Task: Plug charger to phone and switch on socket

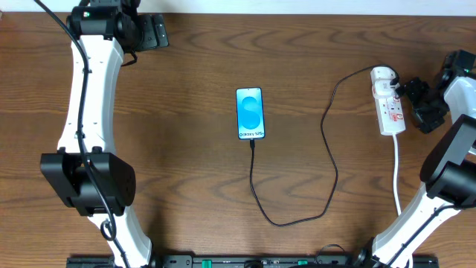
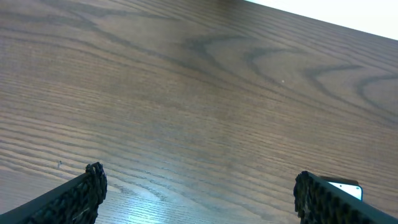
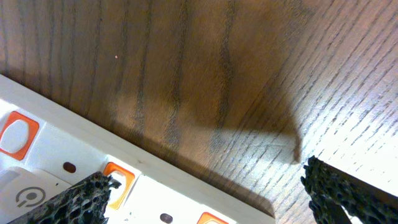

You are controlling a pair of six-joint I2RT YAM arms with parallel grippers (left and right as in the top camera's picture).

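left tool (image 2: 202, 186) released, far edge of bench (image 1: 186, 186) | right tool (image 3: 208, 180) released, at socket (image 1: 388, 104) near right edge | phone (image 1: 250, 114) mid-bench, screen lit, charger (image 1: 332, 160) tip at its near end

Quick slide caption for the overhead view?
Lit phone centred, charger cable running from its lower edge to the socket; right end effector open beside it.

- table (image 1: 186, 186): dark brown wood with wavy grain, filling most of all three views;
- pale strip (image 1: 297, 6): runs along the table's far edge
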